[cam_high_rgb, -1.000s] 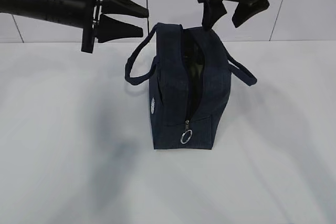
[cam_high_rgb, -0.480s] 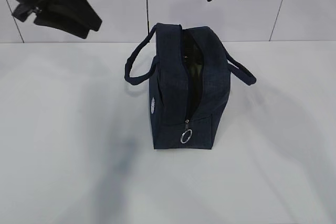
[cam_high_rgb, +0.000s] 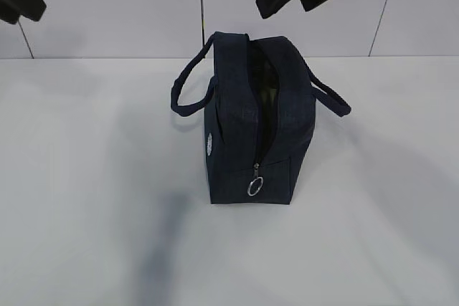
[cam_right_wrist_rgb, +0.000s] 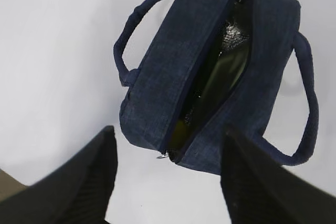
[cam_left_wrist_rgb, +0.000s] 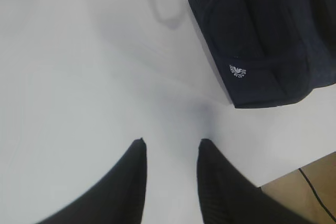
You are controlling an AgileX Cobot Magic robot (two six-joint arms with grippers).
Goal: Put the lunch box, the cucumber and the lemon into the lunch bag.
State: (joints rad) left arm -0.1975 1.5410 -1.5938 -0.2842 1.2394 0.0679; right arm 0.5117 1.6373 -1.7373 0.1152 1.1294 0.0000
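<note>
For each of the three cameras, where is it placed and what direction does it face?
Exterior: in front of the table, looking down at a slant at the bag; both hands show only at the top edge.
Left wrist: on the left arm, looking down at the table; left hand open, the bag's logo end at upper right.
Right wrist: above the bag, looking into its open zipper; right hand open, cucumber inside.
All views share the bag.

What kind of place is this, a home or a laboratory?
Probably a lab test bench: a bare white table, a plain panelled wall, and only a lunch bag set out.
</note>
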